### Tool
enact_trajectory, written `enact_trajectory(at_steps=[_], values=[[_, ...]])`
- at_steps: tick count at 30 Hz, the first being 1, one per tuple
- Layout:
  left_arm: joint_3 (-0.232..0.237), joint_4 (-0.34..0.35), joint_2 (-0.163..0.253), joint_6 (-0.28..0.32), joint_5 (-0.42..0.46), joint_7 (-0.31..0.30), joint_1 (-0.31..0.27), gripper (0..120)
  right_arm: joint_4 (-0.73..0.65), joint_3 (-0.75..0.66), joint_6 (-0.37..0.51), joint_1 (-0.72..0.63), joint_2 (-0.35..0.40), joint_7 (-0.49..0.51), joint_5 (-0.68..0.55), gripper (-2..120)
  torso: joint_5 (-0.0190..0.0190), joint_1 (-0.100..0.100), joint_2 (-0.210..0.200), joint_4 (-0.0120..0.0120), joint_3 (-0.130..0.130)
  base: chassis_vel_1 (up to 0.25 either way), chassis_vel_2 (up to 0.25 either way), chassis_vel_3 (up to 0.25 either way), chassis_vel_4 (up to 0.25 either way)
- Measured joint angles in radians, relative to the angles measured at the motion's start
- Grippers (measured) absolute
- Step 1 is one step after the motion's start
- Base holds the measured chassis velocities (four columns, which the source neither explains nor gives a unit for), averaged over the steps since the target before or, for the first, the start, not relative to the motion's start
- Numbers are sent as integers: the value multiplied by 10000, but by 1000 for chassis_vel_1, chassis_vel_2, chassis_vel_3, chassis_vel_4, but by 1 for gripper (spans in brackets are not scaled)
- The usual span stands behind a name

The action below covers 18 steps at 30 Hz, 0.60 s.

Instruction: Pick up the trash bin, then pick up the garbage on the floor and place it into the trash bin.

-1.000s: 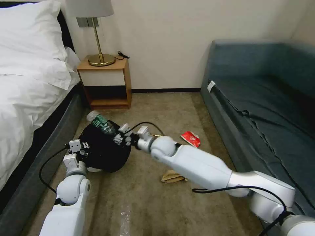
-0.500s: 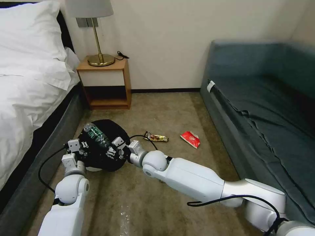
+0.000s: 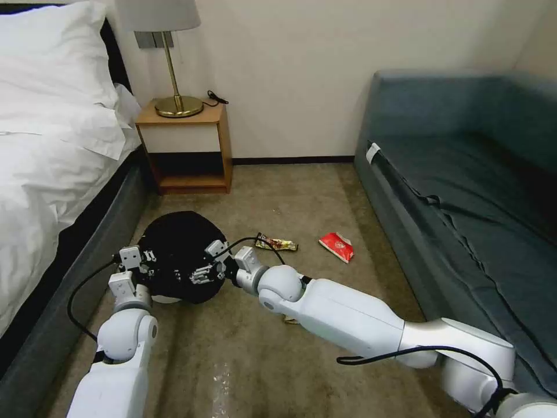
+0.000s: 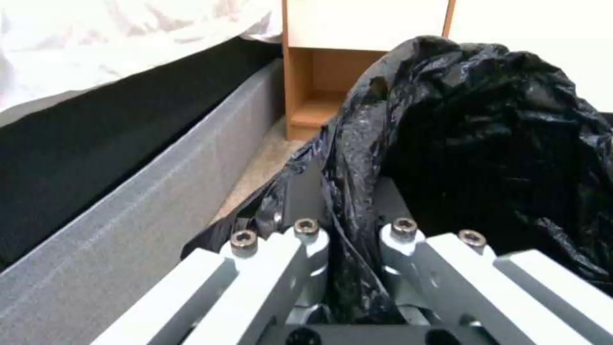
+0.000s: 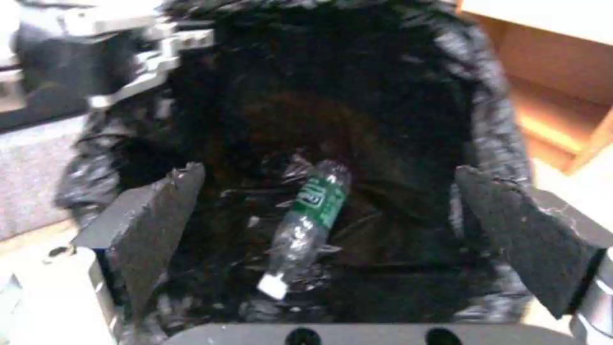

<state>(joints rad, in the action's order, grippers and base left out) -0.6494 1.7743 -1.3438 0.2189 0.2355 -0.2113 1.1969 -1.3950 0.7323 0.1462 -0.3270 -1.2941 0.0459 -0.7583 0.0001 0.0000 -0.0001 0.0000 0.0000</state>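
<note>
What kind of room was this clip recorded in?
Most likely a hotel room or bedroom: a bed with white linen, a wooden nightstand carrying a brass lamp, and a blue-grey sofa on carpet.

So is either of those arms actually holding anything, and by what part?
Left end effector pinches the trash bin by its bag-draped rim. Right end effector is open over it, holding nothing; the bottle lies inside.

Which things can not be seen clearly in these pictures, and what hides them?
- Crumpled paper: head view, mostly behind the right arm.
- White trash bin body: head view, covered by its black bag; a sliver shows.
- Left pincer tips: left wrist view, buried in bag folds.
- Bottle label text: right wrist view, blurred.
</note>
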Motion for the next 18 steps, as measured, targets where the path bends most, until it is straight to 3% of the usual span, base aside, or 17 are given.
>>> enact_trajectory(at_steps=[8, 10, 15, 18], values=[[-170, 156, 31, -30, 36, -16, 194, 4, 421, -916, -78, -151, 902, -389, 325, 100, 2, 0, 0, 2, 0, 0, 0, 0, 0], [-242, 163, 45, -81, 60, -4, 289, 4, 888, -1513, -214, -398, 1661, -947, 692, 100, 3, 0, 0, 2, 1, 0, 0, 0, 0], [-273, 159, 25, -118, 74, 6, 319, 4, 1471, -2065, -522, -738, 2309, -1626, 1232, 100, 1, 0, 0, -4, 0, 0, 0, 0, 0], [-276, 126, -37, -140, 77, 30, 324, 4, 2392, -2838, -820, -1243, 2758, -2429, 2233, 100, 2, 1, 0, -6, 0, 0, 0, 0, 0]])
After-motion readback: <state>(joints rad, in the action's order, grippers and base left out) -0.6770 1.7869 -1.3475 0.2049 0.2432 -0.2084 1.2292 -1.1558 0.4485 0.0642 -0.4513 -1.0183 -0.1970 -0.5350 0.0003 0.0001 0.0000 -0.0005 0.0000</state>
